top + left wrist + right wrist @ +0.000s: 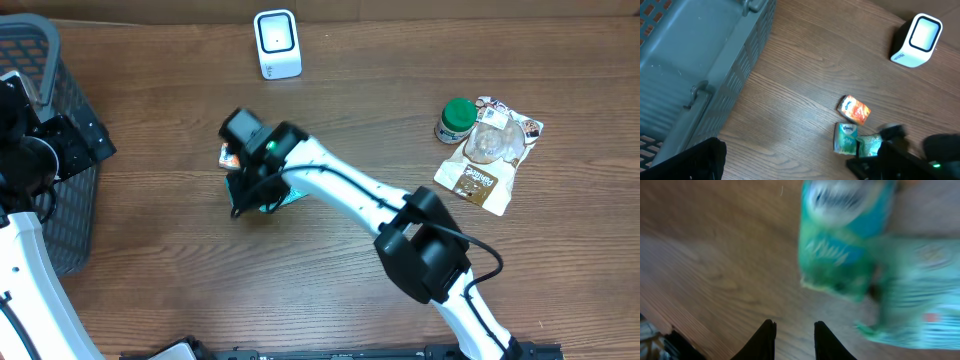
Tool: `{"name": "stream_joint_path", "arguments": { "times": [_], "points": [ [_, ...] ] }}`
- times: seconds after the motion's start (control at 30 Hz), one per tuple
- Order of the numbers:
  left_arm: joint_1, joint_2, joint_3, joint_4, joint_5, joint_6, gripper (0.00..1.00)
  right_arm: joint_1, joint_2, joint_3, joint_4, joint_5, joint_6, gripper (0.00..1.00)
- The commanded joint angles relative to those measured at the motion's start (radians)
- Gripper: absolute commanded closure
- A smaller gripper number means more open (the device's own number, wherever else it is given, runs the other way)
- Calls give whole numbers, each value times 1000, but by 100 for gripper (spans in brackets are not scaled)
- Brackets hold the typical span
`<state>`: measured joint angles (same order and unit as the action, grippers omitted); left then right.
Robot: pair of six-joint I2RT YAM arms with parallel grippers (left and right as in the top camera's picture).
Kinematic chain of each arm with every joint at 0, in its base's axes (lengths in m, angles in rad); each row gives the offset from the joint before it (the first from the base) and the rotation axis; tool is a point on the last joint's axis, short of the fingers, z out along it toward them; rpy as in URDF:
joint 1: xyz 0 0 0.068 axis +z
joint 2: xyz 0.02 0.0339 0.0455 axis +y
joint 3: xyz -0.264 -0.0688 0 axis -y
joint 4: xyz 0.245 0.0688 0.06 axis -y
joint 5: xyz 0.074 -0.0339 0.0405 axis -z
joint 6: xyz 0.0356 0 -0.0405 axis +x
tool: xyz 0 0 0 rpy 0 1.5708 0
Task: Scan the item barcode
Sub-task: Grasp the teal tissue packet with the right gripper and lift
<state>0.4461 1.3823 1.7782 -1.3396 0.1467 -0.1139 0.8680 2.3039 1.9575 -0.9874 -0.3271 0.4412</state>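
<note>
Tissue packs lay bunched on the brown wooden tabletop, well short of the white box-shaped barcode scanner at the far edge. My right gripper hung low over them. Its two black fingers stood a narrow gap apart with only bare wood between them, clamped on nothing. Just ahead of the tips sat the small teal-green plastic tissue pack, blurred in my wrist view. A second, paler teal pack lay right beside it and a small orange pack just beyond. My left gripper stood spread wide and empty by the grey plastic basket. A green-lidded jar and a clear snack pouch lay well apart on my right.
</note>
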Motion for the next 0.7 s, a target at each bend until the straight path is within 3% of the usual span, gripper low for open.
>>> {"name": "stream_joint_path", "arguments": {
  "times": [0.0,0.5,0.63,0.67],
  "points": [
    [4,3,8,1,10,-14,0,5,-3,-61,11,47,60,76],
    [4,3,8,1,10,-14,0,-185,-8,-92,-186,188,55,79],
    [4,3,8,1,10,-14,1,-237,-11,-91,-167,60,-51,80],
    [4,3,8,1,10,-14,0,-241,-14,-90,-158,20,-84,87]
  ]
}}
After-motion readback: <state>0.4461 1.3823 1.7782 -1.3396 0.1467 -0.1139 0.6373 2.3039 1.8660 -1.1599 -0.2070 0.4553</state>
